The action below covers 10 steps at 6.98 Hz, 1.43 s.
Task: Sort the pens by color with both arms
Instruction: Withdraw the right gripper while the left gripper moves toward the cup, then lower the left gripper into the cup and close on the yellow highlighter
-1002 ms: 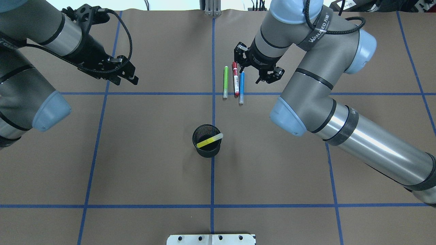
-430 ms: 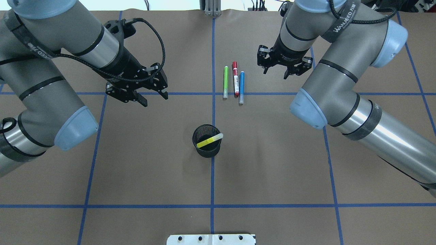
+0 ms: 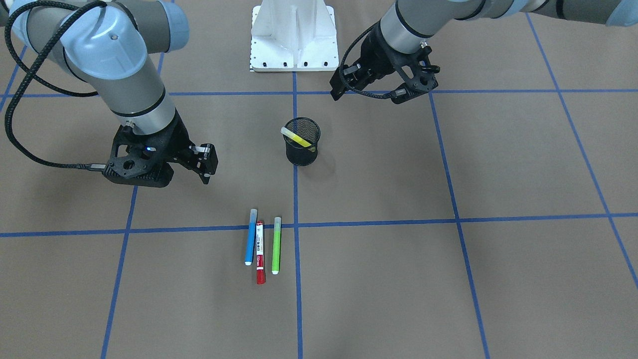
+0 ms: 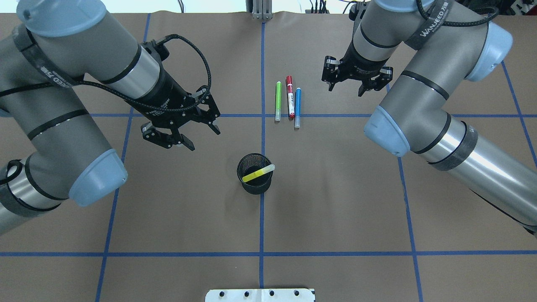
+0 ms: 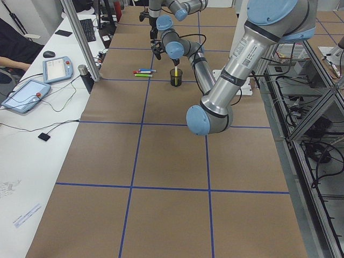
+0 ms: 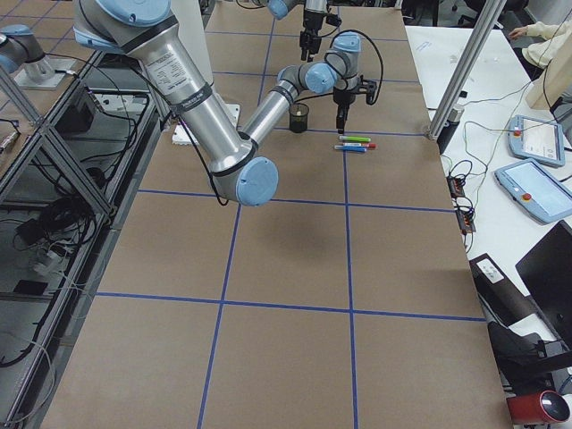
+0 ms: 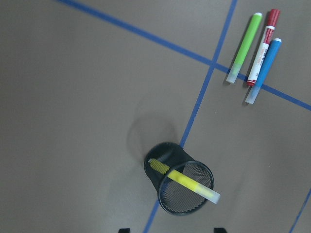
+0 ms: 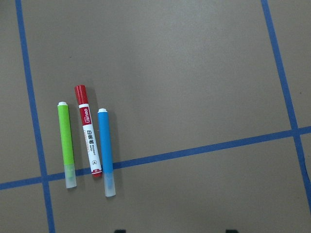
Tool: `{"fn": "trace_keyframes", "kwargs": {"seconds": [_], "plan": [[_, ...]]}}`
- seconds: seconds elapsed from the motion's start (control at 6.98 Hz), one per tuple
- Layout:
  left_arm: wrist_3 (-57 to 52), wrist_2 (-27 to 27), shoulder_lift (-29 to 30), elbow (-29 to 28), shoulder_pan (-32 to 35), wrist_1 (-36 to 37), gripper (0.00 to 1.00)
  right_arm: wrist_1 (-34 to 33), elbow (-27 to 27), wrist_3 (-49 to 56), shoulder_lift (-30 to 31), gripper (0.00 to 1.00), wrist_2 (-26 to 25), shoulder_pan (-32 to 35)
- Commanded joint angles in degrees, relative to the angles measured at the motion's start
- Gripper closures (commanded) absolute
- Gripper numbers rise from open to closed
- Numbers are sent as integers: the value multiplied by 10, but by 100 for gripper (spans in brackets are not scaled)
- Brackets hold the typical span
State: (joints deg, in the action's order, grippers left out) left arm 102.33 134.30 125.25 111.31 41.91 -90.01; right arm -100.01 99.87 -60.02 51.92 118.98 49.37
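Note:
Three pens lie side by side on the brown table: green point(image 4: 277, 100), red with a white label point(image 4: 290, 97) and blue point(image 4: 297, 107). The right wrist view shows all three: green point(image 8: 65, 145), red point(image 8: 88, 131), blue point(image 8: 106, 150). The yellow pen point(image 4: 258, 173) leans inside the black mesh cup point(image 4: 254, 186); the left wrist view shows it too point(image 7: 187, 182). My left gripper point(image 4: 204, 139) is open and empty, up and to the left of the cup. My right gripper point(image 4: 345, 90) is open and empty, to the right of the blue pen.
Blue tape lines divide the table into squares. The white pedestal point(image 3: 292, 35) stands at the robot's side of the table. Operators' desks with tablets point(image 5: 24, 94) run along the far side.
My left arm has swung right and nearer, toward the cup. My right gripper has moved right, away from the three pens. The pens and the cup have not moved.

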Motion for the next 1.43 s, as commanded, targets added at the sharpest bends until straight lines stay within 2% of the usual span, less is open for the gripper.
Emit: {"fn": "trace_keyframes", "kwargs": {"seconds": [0.0,0.57,0.86,1.15,1.29], "plan": [[115,-46,-1,-5,-61,10,34,-4,0,83,2,2,22,25],[313,-62,11,-42,-68,4,30,-2,11,95,15,2,23,27],[365,-62,54,-115,-67,-13,30,-2,15,152,20,2,25,28],[402,-90,63,-173,-66,-114,30,-7,13,215,22,2,28,30],[408,-91,73,-193,-61,-131,30,-7,16,216,24,2,27,30]]}}
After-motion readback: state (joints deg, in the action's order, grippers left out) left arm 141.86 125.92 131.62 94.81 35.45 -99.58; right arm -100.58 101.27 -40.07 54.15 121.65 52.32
